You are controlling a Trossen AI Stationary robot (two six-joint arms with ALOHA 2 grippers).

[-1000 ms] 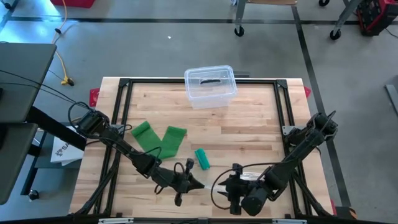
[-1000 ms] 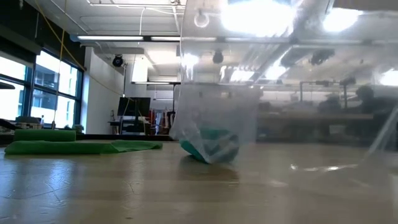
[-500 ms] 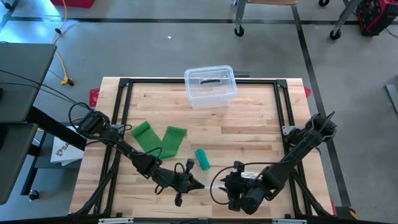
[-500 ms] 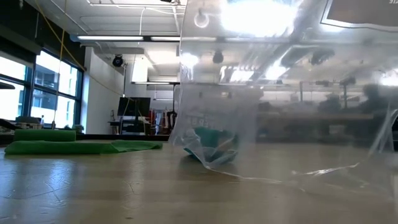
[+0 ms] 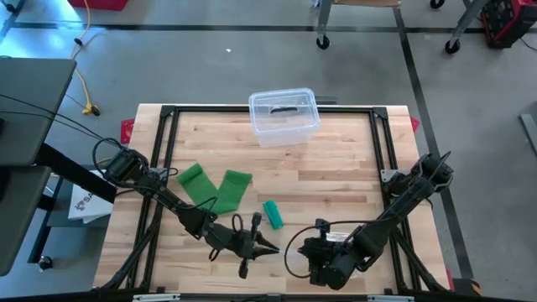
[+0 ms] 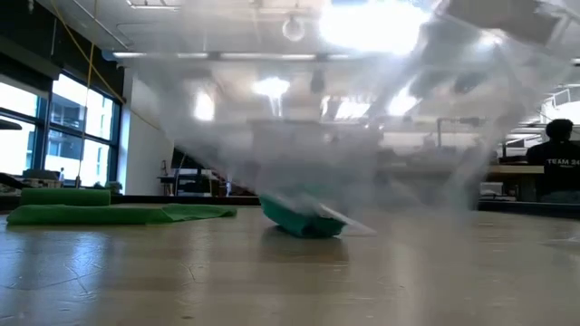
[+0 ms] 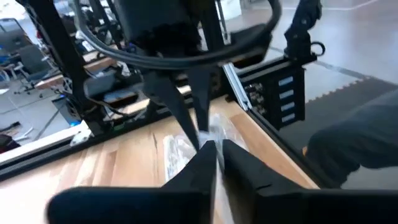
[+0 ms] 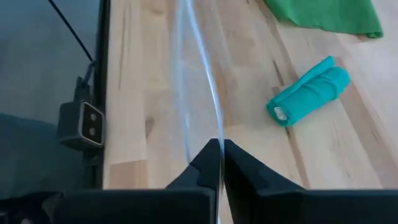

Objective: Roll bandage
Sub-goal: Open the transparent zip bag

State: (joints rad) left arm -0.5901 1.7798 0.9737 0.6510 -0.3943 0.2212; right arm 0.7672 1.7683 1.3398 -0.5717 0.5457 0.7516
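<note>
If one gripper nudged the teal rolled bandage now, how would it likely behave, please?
The teal rolled bandage is a cylinder lying on its side on bare wood, so it would probably roll. It looks like soft, light cloth; its loose outer edge might unwind.

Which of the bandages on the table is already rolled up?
The teal bandage, a tight roll; the green bandage beside it lies flat and unrolled.

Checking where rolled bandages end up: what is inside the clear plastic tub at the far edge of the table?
Through the clear plastic tub's lid, only one small dark mark shows; no bandage. The teal rolled bandage lies outside on the wood.
</note>
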